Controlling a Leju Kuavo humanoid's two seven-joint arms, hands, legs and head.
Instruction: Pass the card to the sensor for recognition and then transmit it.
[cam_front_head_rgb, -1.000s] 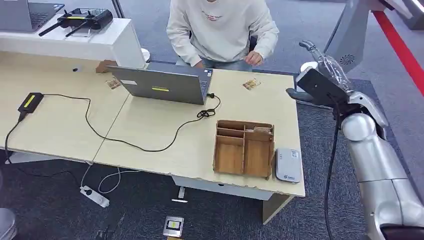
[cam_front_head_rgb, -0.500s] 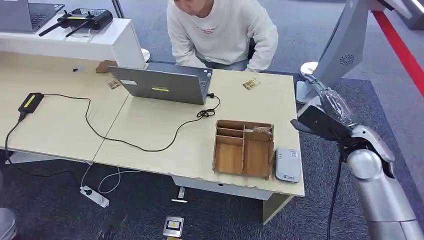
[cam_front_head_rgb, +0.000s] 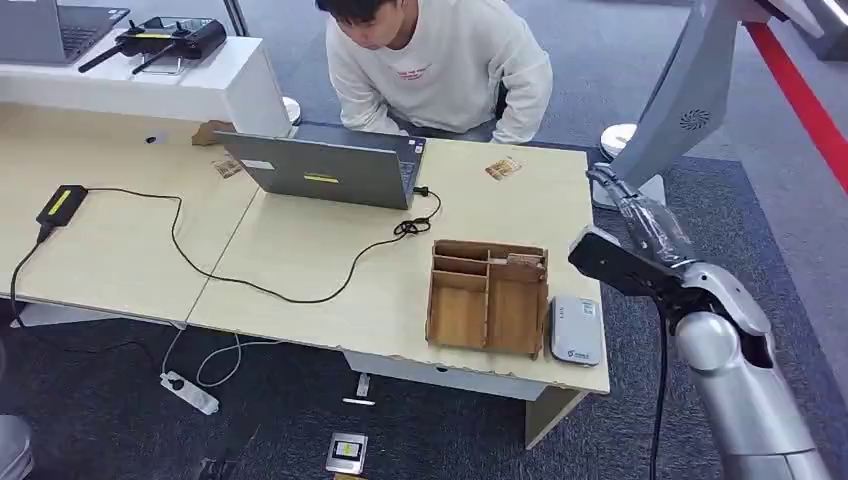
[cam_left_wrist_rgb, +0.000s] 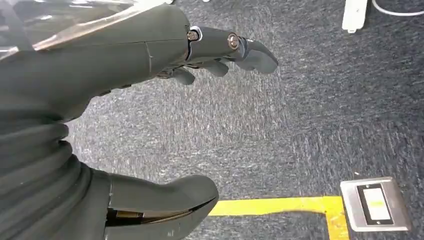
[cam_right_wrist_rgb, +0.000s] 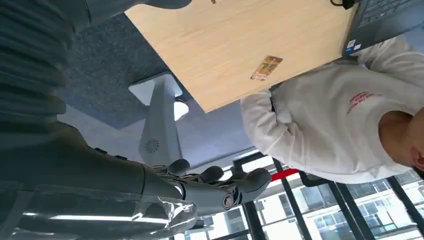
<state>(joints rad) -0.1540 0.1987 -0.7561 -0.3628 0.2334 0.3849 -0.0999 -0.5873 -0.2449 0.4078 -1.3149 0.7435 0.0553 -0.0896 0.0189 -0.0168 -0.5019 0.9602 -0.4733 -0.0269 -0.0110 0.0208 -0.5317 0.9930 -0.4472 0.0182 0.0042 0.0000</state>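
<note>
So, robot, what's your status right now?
Right robot hand empty, raised beside the light wooden desk. Left robot hand empty over the carpet. Small gold-patterned card untouched at the far desk edge. Nothing in the way.

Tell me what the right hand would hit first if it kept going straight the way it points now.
Probably nothing nearby: the right hand points past the table's far corner toward windows behind the person. Its fingers look unobstructed, though depth is unclear.

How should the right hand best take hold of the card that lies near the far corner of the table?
The card lies flat on the table, slightly turned, close to the far edge. Probably best to come from above and pinch its two long edges, or slide it over the table edge first. The right hand is empty now.
</note>
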